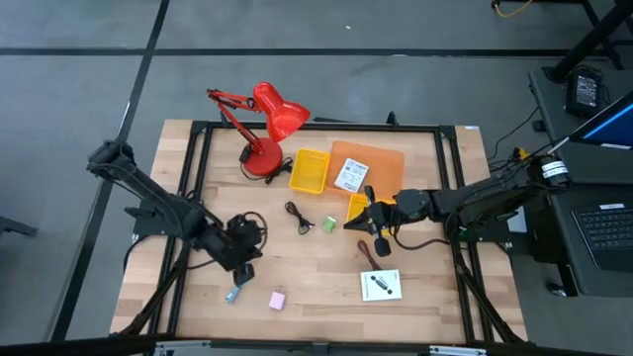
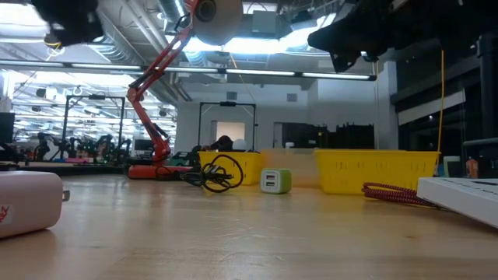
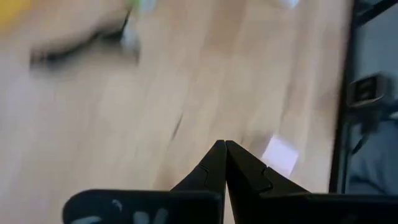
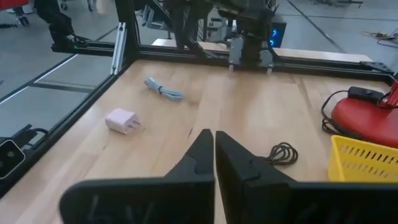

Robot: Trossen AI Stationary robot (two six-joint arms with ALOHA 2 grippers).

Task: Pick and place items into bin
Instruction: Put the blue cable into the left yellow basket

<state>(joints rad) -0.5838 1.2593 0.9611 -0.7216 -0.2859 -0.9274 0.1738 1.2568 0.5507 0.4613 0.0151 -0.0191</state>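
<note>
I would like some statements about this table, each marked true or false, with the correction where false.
1. Both grippers are shut. True: the left gripper and the right gripper show their fingers pressed together.
2. The pink block lies in a yellow bin. False: it lies on the bare table, near the front edge.
3. The black cable lies on the table, outside the bins. True.
4. The right gripper holds the green block. False: the block sits on the table, apart from that gripper.
5. One white card lies on the wood. True.
</note>
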